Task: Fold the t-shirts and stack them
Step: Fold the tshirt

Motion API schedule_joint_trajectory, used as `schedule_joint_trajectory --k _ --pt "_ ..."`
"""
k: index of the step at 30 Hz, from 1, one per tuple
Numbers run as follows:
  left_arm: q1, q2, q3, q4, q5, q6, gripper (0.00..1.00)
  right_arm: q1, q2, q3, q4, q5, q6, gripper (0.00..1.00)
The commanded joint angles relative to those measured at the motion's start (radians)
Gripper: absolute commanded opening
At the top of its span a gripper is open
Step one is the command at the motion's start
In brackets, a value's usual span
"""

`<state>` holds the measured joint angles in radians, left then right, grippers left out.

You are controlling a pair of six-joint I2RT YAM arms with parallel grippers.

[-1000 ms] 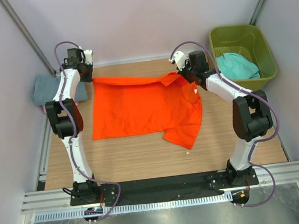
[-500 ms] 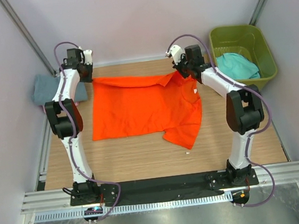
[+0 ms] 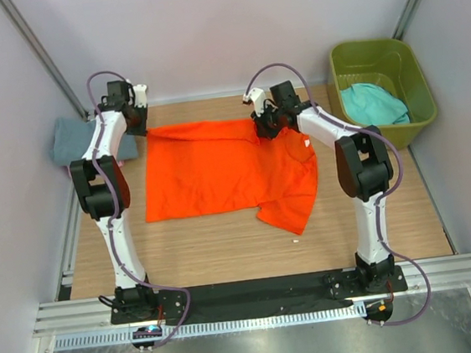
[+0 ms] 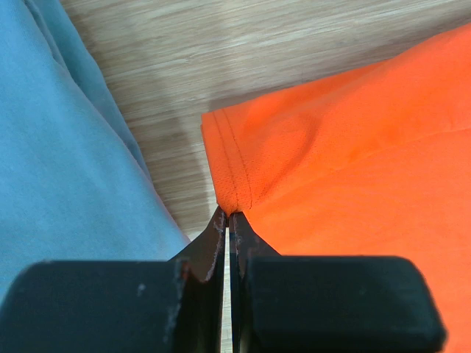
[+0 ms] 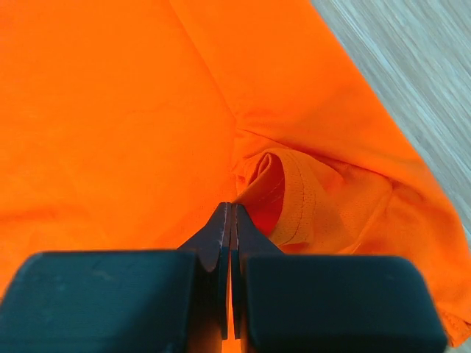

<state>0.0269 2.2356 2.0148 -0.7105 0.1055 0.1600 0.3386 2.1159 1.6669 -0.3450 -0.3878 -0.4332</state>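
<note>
While both arms are reaching toward the far side of the table [image 3: 218, 250], the orange t-shirt [image 3: 218, 174] is lying spread on the wood with its long axis running left to right. The left gripper [image 4: 228, 218] is pinching the stitched hem corner at the far-left end, fingers pressed nearly together on the cloth, just beside the grey-blue shirt [image 4: 66, 147]. The right gripper [image 5: 230, 209] is clamping a bunched sleeve fold nearer the far middle, its fingers likewise narrowed onto orange fabric. From both grips the shirt's body is extending toward the arm bases, so a fold is probably calling for a pull that way. A teal shirt [image 3: 375, 103] is lying in the olive tub [image 3: 374, 51].
</note>
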Motion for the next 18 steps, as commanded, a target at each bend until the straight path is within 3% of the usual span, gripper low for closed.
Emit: schedule_joint_trajectory --k 1,2,3,5,8,10,12,15,18 --pt "0.008 -0.065 -0.002 0.006 0.011 -0.004 0.00 -0.006 -0.026 0.047 -0.006 -0.045 0.028 0.04" --pt "0.008 -0.064 -0.005 0.006 0.013 -0.002 0.00 -0.006 -0.033 0.045 0.009 -0.036 0.051 0.09" --pt "0.008 -0.062 -0.005 0.006 0.011 -0.004 0.00 -0.006 -0.039 0.044 0.015 -0.020 0.062 0.26" --pt "0.008 -0.062 -0.005 0.006 0.011 -0.004 0.00 -0.010 -0.080 0.036 0.032 0.029 0.070 0.43" --pt "0.008 -0.062 -0.008 0.005 0.016 -0.004 0.00 -0.026 -0.173 -0.051 0.095 0.073 0.032 0.51" --pt "0.007 -0.062 -0.010 0.005 0.016 -0.007 0.00 -0.026 -0.241 -0.215 0.182 0.102 -0.067 0.54" --pt "0.008 -0.060 -0.011 0.005 0.013 -0.007 0.00 -0.026 -0.324 -0.415 0.387 0.151 -0.128 0.56" --pt "0.001 -0.060 -0.016 0.005 0.002 -0.007 0.00 -0.026 -0.375 -0.583 0.604 0.197 -0.216 0.57" --pt "-0.005 -0.068 -0.025 0.005 -0.006 -0.002 0.00 -0.026 -0.396 -0.614 0.656 0.224 -0.213 0.57"
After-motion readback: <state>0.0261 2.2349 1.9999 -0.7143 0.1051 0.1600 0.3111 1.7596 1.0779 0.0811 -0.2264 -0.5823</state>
